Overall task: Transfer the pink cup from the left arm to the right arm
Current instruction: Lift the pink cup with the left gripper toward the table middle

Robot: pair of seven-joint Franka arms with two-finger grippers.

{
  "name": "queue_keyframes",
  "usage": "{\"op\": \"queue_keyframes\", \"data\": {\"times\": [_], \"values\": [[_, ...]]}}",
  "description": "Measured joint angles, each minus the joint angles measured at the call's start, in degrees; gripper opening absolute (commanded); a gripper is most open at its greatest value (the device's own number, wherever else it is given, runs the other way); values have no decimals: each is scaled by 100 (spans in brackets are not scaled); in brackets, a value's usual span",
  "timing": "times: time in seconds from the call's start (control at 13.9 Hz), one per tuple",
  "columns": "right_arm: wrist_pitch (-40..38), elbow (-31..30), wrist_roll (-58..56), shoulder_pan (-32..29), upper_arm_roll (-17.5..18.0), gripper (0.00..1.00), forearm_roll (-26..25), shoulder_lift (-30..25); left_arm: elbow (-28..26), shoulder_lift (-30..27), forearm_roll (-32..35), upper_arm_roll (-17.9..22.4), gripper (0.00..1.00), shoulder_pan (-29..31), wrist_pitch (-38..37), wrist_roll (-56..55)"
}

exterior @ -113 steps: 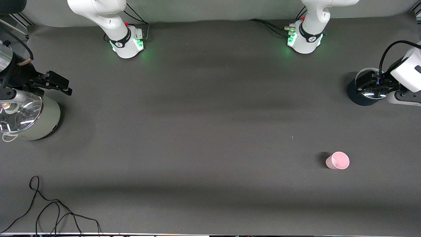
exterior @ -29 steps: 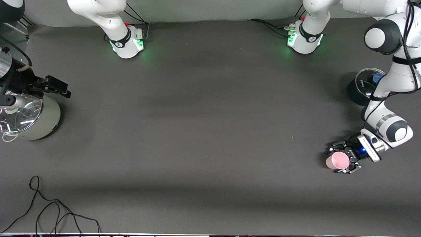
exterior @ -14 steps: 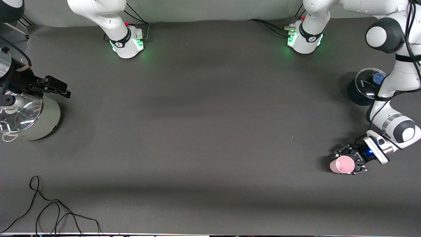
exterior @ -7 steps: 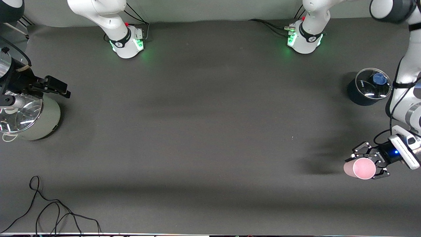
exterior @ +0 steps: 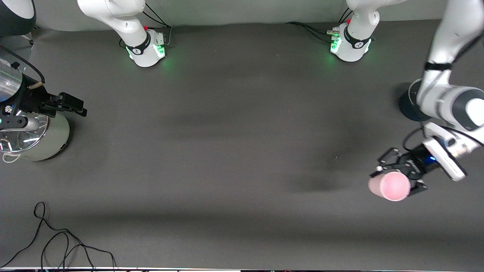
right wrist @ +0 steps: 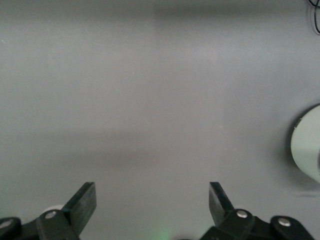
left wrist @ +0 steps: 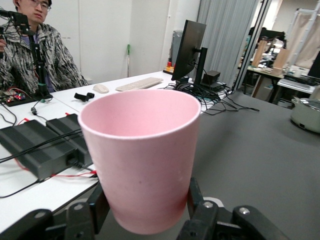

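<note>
So on my screen the right gripper (exterior: 66, 104) is up in the air at the right arm's end of the table, over a pale green pot (exterior: 45, 139) with a shiny glass lid (exterior: 20, 132). Its fingers (right wrist: 82, 200) are spread wide apart with nothing between them, just gray table (right wrist: 160, 100) underneath. That arm is just starting to move.

A black cable (exterior: 64, 241) lies looped on the table at that same end, nearer the front camera than the pot.

Over at the left arm's end, the left gripper (exterior: 399, 175) is clamped on the pink cup (exterior: 391, 186), lifted clear off the table. The cup is held upright with its open mouth facing up. From the left wrist cam the pink cup (left wrist: 142, 160) fills the shot, black linkage fingers (left wrist: 197, 212) pinching its lower part from both sides.

A dark pot (exterior: 410, 107) sits half hidden under the left arm, farther from the front camera than the cup.
</note>
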Motion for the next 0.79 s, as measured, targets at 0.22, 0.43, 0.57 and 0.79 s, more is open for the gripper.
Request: {"op": "queue_keyframes", "data": {"times": [0.22,0.43,0.57,0.79], "values": [[141,25,244,10,8,100,337,31,-594,-751,-894,-21,51,-1109,1333,-13],[298,84,1269,154,51,100,701,24,-752,-1167,-1704,-33,51,-2474,2746,-48],[516,113,2190,488,69,100,767,28,-776,-1361,-1938,-36,51,-3113,3282,-125],[751,314,3484,900,87,100,1048,85,-764,-1559,-2015,-20,52,-3689,3740,-303]]}}
